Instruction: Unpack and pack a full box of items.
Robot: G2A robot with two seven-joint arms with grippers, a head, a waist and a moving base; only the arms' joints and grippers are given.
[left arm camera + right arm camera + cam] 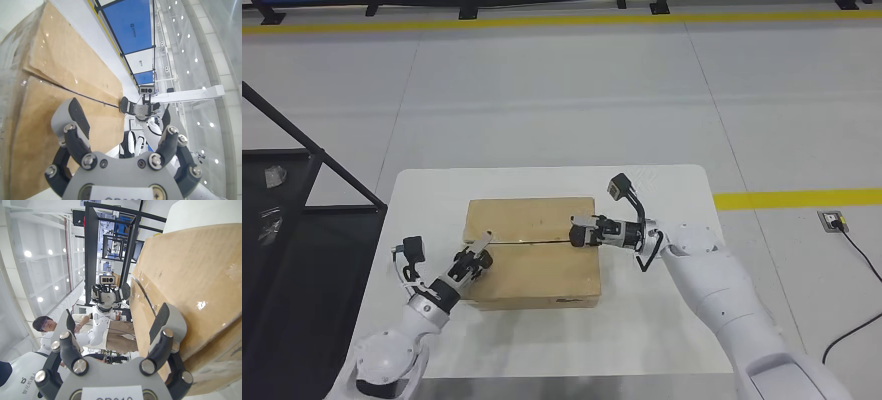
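Closest in is the left tool point(480, 256), at the 9 o'clock end of a closed brown cardboard box point(532, 275). Its jaws stand wide apart and grip nothing. One black-padded finger point(78, 113) lies over the box's top, just on the 6 o'clock side of the seam point(532, 240). The other finger point(167, 123) is raised above the box in free air. Whether the pad touches the cardboard I cannot tell.

The box sits flat at the middle of the white tabletop point(662, 190), top face up, its long axis running 9 to 3 o'clock. Two flaps meet in the seam, which follows that same 9-to-3 line, and wrinkled clear tape point(141, 274) glints near its end.

The right tool point(578, 233) is at the 3 o'clock end of the seam, facing the left one along the box's length. It too is spread wide with nothing in it. One finger point(160, 323) sits beside the seam over the top, and its partner point(69, 323) is raised in the air above the box.
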